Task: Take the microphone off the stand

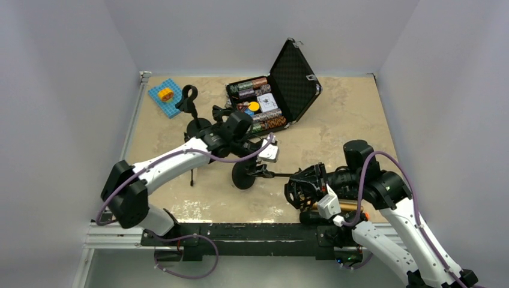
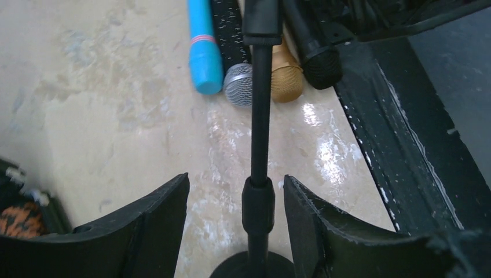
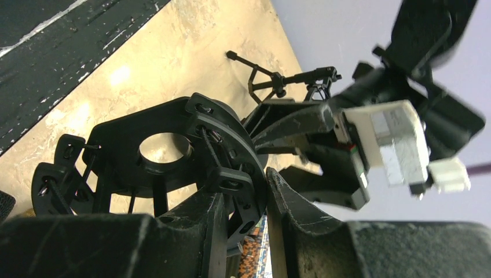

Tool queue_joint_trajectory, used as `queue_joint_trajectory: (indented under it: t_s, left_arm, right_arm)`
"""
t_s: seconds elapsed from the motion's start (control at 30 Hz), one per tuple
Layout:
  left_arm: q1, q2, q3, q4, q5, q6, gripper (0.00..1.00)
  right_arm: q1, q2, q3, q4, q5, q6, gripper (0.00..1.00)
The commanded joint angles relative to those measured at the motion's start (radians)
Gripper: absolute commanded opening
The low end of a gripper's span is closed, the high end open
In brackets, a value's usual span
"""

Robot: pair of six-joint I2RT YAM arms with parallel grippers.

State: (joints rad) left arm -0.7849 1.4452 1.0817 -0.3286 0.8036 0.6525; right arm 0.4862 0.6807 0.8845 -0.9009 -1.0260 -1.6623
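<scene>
Clamping part-hidden shock mount [image 3: 124, 145], right gripper [image 3: 246, 188]

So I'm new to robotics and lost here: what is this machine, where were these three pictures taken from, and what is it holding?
Two robot arms are bolted to the near edge of a table. The wide picture looks down from above; the other two come from cameras on each wrist. The left gripper stands open around the stand pole. The right gripper pinches a black shock mount. Four microphones, a chip case and a blue mat lie on it.
</scene>
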Motion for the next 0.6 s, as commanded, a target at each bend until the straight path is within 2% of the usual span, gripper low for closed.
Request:
queue_joint_trajectory:
  t_s: [0.0, 0.2, 0.3, 0.37, 0.47, 0.53, 0.57]
  left_arm:
    - [-0.008, 0.165, 0.182, -0.358, 0.202, 0.26, 0.61]
    - [-0.034, 0.251, 0.214, -0.43, 0.112, 0.386, 0.51]
    - [-0.036, 0.251, 0.193, -0.427, 0.075, 0.405, 0.45]
    - [-0.036, 0.233, 0.161, -0.399, 0.054, 0.39, 0.38]
    - [-0.036, 0.156, 0.073, -0.214, 0.008, 0.258, 0.23]
    - [-0.041, 0.06, -0.047, 0.052, -0.075, 0.057, 0.08]
    - [-0.046, 0.002, -0.125, 0.21, -0.15, -0.11, 0.05]
  right_arm:
    - [0.001, 0.026, 0.02, -0.09, 0.019, -0.135, 0.0]
    - [0.0, 0.025, 0.038, -0.115, 0.026, -0.161, 0.0]
    - [-0.001, 0.022, 0.036, -0.116, 0.03, -0.165, 0.0]
    - [0.0, 0.021, 0.035, -0.114, 0.028, -0.161, 0.0]
    - [0.0, 0.017, 0.031, -0.07, 0.019, -0.058, 0.0]
    - [0.001, 0.013, 0.022, 0.003, 0.014, 0.094, 0.0]
    - [0.001, 0.009, 0.018, 0.069, 0.012, 0.201, 0.0]
